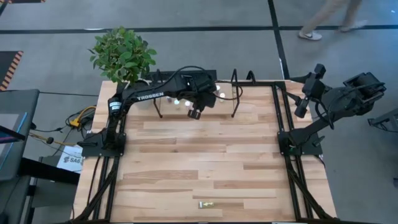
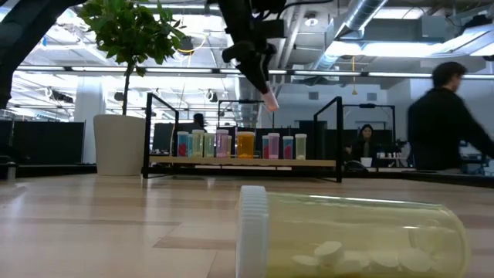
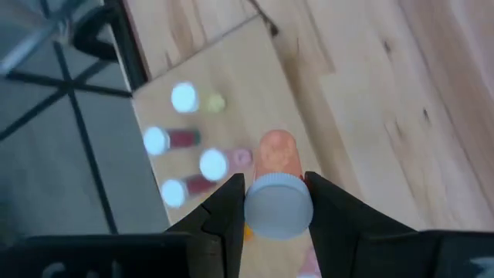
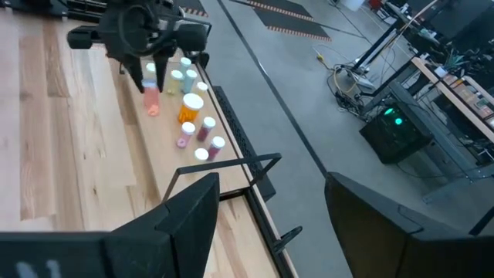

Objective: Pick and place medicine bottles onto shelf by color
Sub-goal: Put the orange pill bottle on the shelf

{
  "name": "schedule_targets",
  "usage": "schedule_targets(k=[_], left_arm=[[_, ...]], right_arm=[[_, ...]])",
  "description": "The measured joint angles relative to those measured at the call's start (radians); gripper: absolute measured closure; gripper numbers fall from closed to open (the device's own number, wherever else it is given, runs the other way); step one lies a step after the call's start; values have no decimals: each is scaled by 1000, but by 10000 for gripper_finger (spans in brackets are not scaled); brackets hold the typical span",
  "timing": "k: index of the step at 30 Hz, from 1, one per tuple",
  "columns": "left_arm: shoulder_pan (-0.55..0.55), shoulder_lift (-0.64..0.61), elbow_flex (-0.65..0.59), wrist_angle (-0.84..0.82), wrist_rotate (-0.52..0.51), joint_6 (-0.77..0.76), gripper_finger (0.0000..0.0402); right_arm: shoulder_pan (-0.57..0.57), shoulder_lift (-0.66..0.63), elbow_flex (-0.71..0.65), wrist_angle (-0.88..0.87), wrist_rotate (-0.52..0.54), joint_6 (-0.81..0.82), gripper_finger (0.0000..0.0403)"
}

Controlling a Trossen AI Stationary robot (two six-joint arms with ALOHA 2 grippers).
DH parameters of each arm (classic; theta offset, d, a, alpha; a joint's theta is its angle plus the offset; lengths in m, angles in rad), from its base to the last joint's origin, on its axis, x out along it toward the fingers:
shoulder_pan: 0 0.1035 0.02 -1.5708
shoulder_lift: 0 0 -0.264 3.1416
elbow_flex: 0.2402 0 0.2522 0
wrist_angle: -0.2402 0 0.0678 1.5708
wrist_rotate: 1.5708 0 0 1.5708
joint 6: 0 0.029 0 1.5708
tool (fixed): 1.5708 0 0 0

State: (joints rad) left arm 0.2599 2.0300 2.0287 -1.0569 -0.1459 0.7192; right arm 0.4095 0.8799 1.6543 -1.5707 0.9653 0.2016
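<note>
I held a small pink bottle by its white cap in my left gripper, closed tight on it, above the shelf where other bottles stood. It looked light, rigid and slick, so I judged the ribbed cap the surest hold. My right gripper waited partly open and empty off the desk. "TROSSEN" showed on the left arm.

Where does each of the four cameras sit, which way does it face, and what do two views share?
High: overhead, facing down; both arms, shelf.
Low: tabletop level, facing the shelf; yellow bottle lying in front.
Left wrist: above the shelf; left tool grips a pink bottle.
Right wrist: off the table's side; right tool open.
Shared: low and right wrist show that pink bottle.
</note>
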Motion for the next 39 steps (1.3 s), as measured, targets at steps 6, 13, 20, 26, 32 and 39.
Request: schedule_targets(k=[6,13,20,26,32,39], left_arm=[[-19,0,-10,-2,6,-26,303],[-7,22,-15,15,4,-74,303],[8,91,-10,-5,-18,-138,303],[31,106,-8,-65,-37,-165,303],[77,116,-8,-106,16,-171,303],[113,116,-8,-154,74,-168,303]], right_arm=[[0,0,0,0,0,0,143],[0,0,0,0,0,0,143],[0,1,0,0,0,0,143],[0,3,0,0,0,0,143],[0,3,0,1,0,0,143],[0,3,0,1,0,0,143]])
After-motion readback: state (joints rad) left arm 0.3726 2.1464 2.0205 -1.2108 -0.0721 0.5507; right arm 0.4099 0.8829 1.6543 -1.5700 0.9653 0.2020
